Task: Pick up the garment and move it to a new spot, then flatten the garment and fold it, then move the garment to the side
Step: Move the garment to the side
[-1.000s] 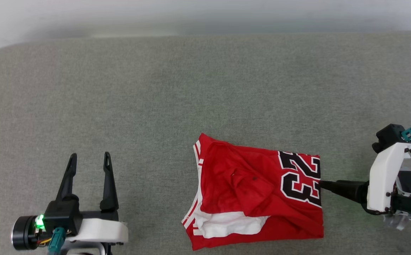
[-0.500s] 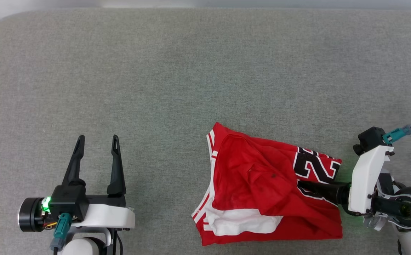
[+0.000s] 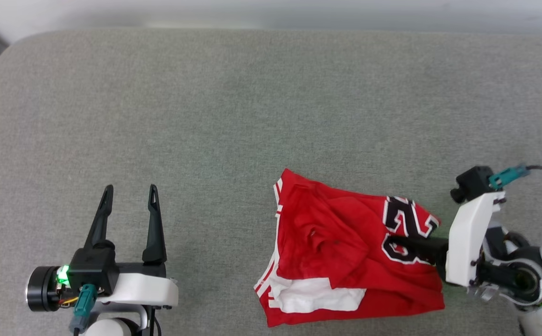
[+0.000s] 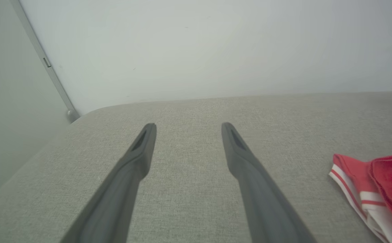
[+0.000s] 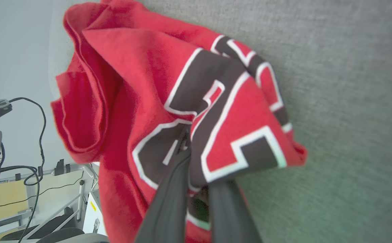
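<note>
The garment lies crumpled on the grey padded surface, right of centre: red, with a white sleeve at its near edge and black white-outlined numbers at its right end. My right gripper reaches in from the right and is shut on that numbered end, which bunches up around the fingers. In the right wrist view the garment folds over my right gripper, hiding one fingertip. My left gripper rests open at the lower left, well apart from the cloth. In the left wrist view the left gripper holds nothing, and the garment's striped edge shows at far right.
The grey surface ends at a rounded far-left corner, with a pale wall behind it. Off the near edge, the right wrist view shows black cables and equipment on the floor. Bare grey surface stretches to the left of and beyond the garment.
My right gripper has pushed further left onto the garment's numbered end and shut on it, bunching the cloth. The head camera has shifted. My left gripper stays open in place.
</note>
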### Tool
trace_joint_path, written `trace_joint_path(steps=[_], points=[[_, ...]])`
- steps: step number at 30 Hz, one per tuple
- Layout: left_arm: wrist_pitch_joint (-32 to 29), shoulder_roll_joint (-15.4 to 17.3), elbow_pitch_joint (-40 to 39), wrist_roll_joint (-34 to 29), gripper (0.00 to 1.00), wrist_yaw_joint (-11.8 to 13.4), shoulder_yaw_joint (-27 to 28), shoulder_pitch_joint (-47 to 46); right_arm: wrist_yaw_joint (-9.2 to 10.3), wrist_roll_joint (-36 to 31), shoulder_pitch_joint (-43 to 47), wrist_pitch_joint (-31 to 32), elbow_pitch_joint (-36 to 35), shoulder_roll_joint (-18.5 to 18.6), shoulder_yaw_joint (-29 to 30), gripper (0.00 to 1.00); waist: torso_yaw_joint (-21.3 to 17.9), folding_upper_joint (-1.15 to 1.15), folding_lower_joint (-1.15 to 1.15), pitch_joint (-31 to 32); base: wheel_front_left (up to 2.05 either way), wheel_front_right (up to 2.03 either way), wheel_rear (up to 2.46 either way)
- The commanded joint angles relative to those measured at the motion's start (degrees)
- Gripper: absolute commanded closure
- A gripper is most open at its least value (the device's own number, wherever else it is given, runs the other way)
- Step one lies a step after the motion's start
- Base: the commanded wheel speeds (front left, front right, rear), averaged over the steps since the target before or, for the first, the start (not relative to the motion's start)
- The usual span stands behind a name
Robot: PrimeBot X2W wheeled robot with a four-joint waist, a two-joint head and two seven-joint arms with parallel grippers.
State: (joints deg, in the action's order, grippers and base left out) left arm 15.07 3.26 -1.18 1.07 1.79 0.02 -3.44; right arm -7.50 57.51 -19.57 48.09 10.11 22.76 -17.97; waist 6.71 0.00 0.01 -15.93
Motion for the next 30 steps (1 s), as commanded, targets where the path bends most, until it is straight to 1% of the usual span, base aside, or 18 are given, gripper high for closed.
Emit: trace_joint_path(steps=[1,5,8,13,17,20,23,27,29,30], points=[[0.13,-0.06,0.03,-0.45,0.0,0.27,0.04,0.72,0.02,0.23,-1.46,-0.9,-1.35,1.22,-0.09,1.0,-0.81,0.0,-0.01,1.34,0.0,0.0,0.0],[0.13,-0.06,-0.28,-0.28,0.0,0.55,0.57,1.82,0.02,-0.64,-2.92,-1.76,-5.92,4.66,-2.42,1.0,-3.09,0.0,-0.01,3.03,0.0,0.0,0.0],[0.13,0.04,-0.85,-0.13,0.0,0.84,1.37,2.69,0.02,-1.01,-5.0,-1.84,-9.38,7.13,-3.83,1.0,-6.06,0.0,-0.01,3.18,0.0,0.0,0.0],[0.13,0.23,-1.66,-0.18,0.0,1.08,2.15,2.49,0.02,-2.74,-8.08,-2.1,-13.57,12.2,-4.96,1.0,-11.42,0.0,-0.01,1.45,0.0,0.0,0.0],[0.13,0.74,-2.54,-0.42,0.0,1.04,2.8,1.38,0.02,-5.59,-10.42,-2.78,-14.65,16.8,-5.52,1.0,-15.54,0.0,-0.01,-1.04,0.0,0.0,0.0],[0.13,1.38,-3.31,-0.65,0.0,0.81,3.14,0.4,0.02,-8.22,-12.3,-3.95,-13.57,20.45,-5.56,1.0,-17.95,0.0,-0.01,-3.43,0.0,0.0,0.0],[0.13,2.44,-4.11,-1.02,0.0,0.47,3.39,-0.76,0.02,-10.53,-14.39,-5.69,-10.99,24.15,-5.45,1.0,-19.66,0.0,-0.01,-6.36,0.0,0.0,0.0],[0.13,3.69,-5.1,-1.42,0.0,0.18,3.31,-2.69,0.03,-13.56,-17.4,-8.0,-5.53,29.05,-4.73,1.0,-20.41,0.0,-0.01,-9.89,0.0,0.0,0.0],[0.13,4.41,-5.72,-1.58,0.0,0.11,3.43,-3.44,0.03,-14.84,-19.05,-9.07,-2.27,30.15,-4.24,1.0,-20.56,0.0,-0.01,-11.53,0.0,0.0,0.0],[0.13,4.74,-6.09,-1.59,0.0,0.16,3.61,-3.77,0.03,-14.9,-20.02,-9.59,-0.4,30.05,-3.49,1.0,-20.72,0.0,-0.01,-12.45,0.0,0.0,0.0]])
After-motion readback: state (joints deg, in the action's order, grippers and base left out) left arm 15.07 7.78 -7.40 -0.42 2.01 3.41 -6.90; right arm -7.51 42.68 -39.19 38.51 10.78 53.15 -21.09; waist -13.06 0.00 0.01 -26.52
